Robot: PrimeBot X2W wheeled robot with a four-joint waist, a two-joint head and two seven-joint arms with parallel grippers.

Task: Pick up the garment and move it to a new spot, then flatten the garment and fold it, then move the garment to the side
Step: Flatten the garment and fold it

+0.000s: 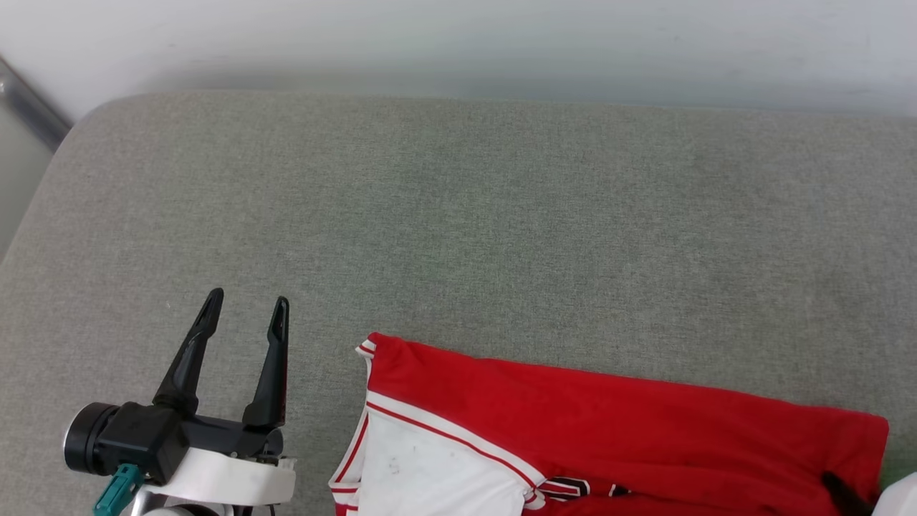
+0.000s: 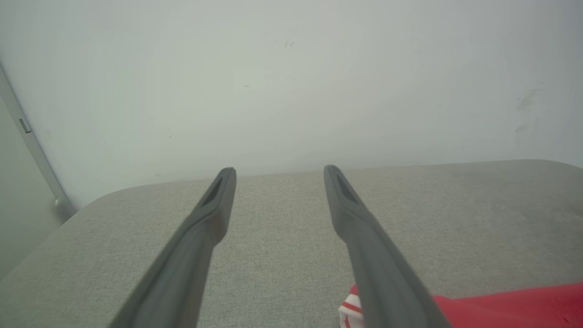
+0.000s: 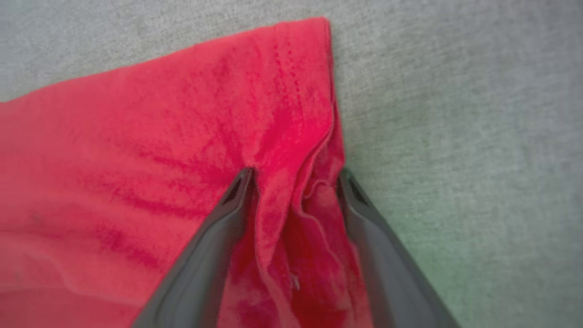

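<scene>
Lying on the grey cushion [image 1: 458,215], the garment [image 1: 609,416] bunched between the right gripper's [image 3: 296,175] spread fingers; the left gripper [image 1: 248,299] sat parted and empty beside it.

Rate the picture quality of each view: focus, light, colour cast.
Head view: crisp, evenly lit, no glare on the garment or the grey cushion. Left wrist view: the left gripper softens toward the bottom edge; flat light. Right wrist view: softest, the garment's weave smeared, a greenish cast on the cushion beside the right gripper.
</scene>
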